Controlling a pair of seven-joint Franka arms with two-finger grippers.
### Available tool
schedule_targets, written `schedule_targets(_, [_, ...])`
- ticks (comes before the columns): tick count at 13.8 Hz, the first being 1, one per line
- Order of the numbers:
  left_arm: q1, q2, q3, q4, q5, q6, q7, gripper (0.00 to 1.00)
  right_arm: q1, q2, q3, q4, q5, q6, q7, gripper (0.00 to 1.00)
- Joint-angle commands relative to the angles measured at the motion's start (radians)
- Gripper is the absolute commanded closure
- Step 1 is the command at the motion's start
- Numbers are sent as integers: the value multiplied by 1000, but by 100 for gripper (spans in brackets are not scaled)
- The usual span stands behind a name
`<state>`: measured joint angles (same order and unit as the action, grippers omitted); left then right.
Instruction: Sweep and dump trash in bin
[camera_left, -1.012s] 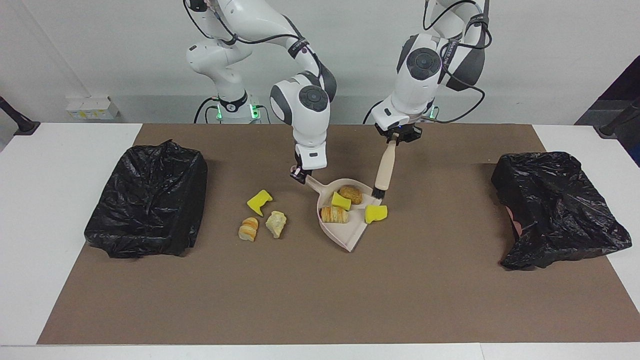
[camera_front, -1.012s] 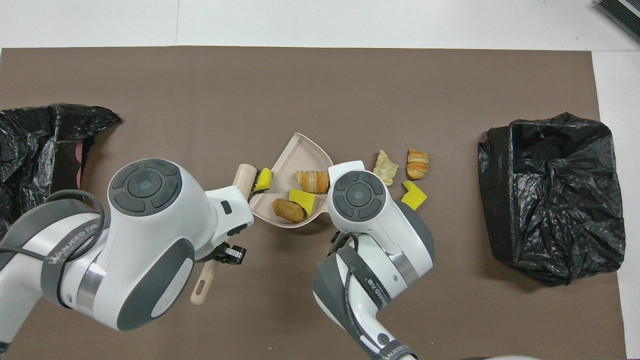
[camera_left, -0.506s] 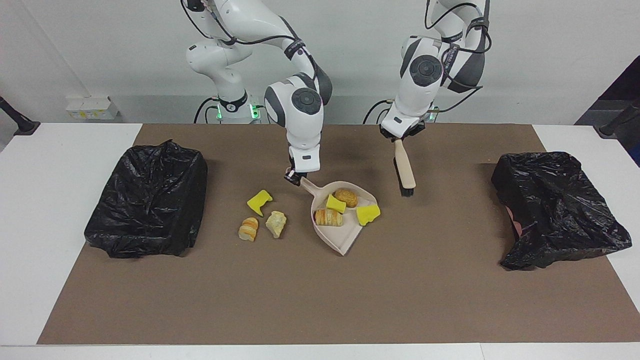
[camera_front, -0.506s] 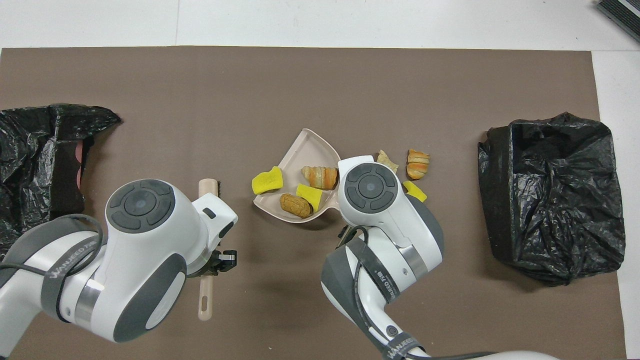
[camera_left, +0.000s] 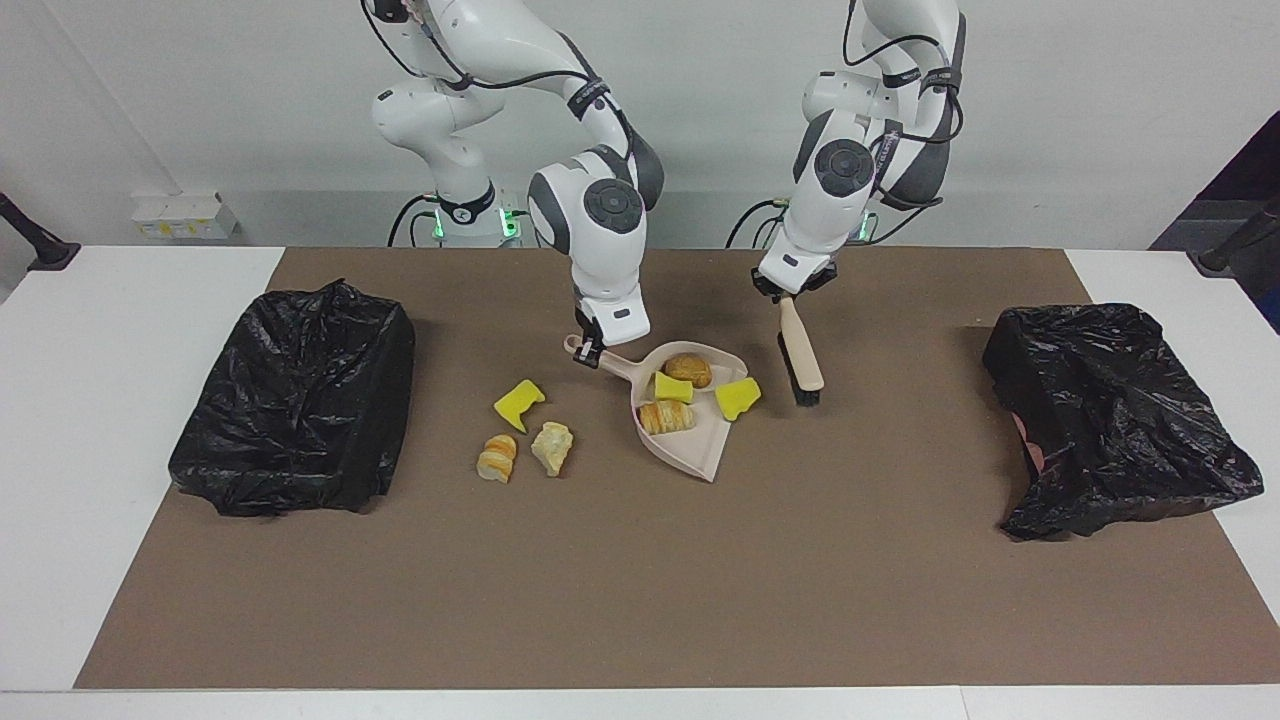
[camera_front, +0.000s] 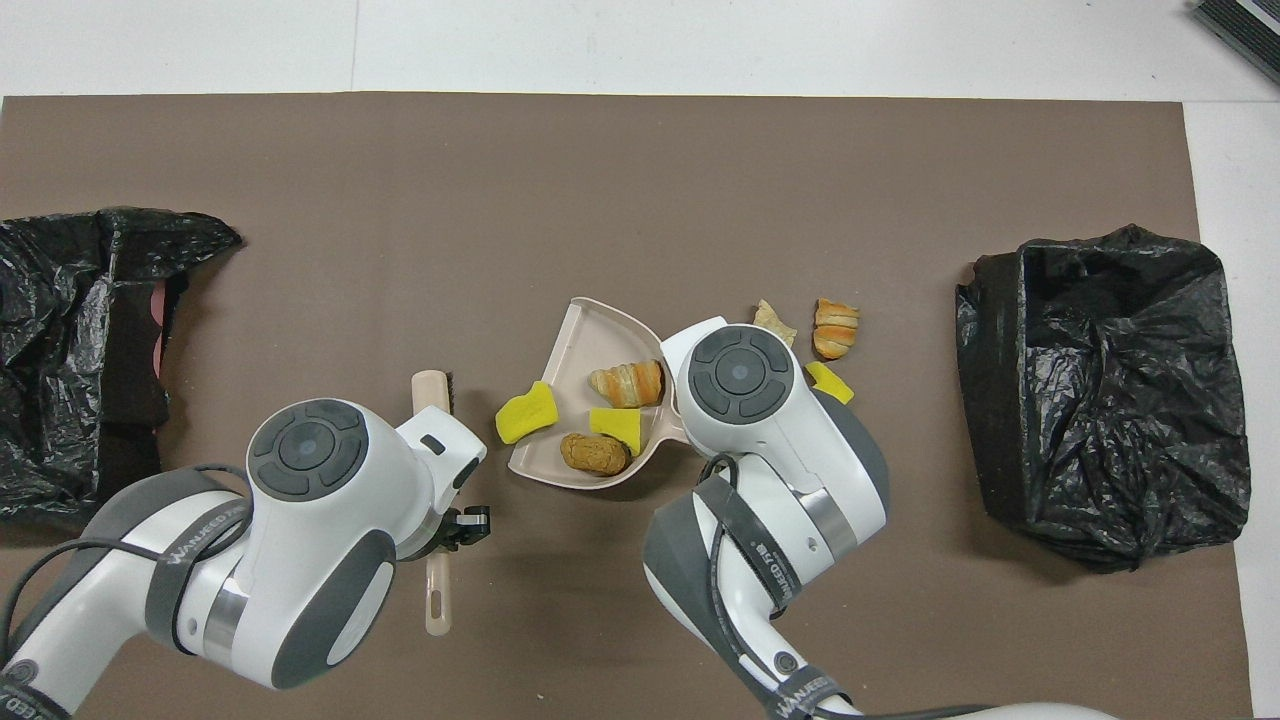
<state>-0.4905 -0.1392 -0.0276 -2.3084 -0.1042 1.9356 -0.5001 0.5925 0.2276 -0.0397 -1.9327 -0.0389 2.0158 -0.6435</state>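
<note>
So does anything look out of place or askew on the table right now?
Yes. One yellow sponge chunk sits half over the dustpan side rim, poised to slip off. Three trash pieces lie unswept on the mat, toward the right arm's end.

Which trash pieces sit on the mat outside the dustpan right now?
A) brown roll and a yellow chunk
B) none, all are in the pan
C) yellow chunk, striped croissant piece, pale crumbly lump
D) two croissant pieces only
C: the yellow chunk, striped croissant piece and pale crumbly lump lie on the mat beside the dustpan, toward the right arm's end; the brown roll is inside the pan.
</note>
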Motion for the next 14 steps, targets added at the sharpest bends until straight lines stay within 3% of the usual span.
schedule_targets(1, [-55, -11, 5, -38, -11, 37, -5, 100, -2, -30, 4, -29, -1, -32, -47, 100])
schedule_targets(4, [-118, -5, 3, -57, -14, 91, 44, 100, -5, -30, 4, -28, -1, -34, -28, 100])
schedule_targets(11, [-281, -8, 2, -13, -35, 63, 101, 100, -2, -30, 4, -28, -1, -39, -2, 100])
schedule_targets(14, [-237, -2, 12, 40, -35, -10, 91, 100, -5, -30, 4, -26, -1, -39, -2, 100])
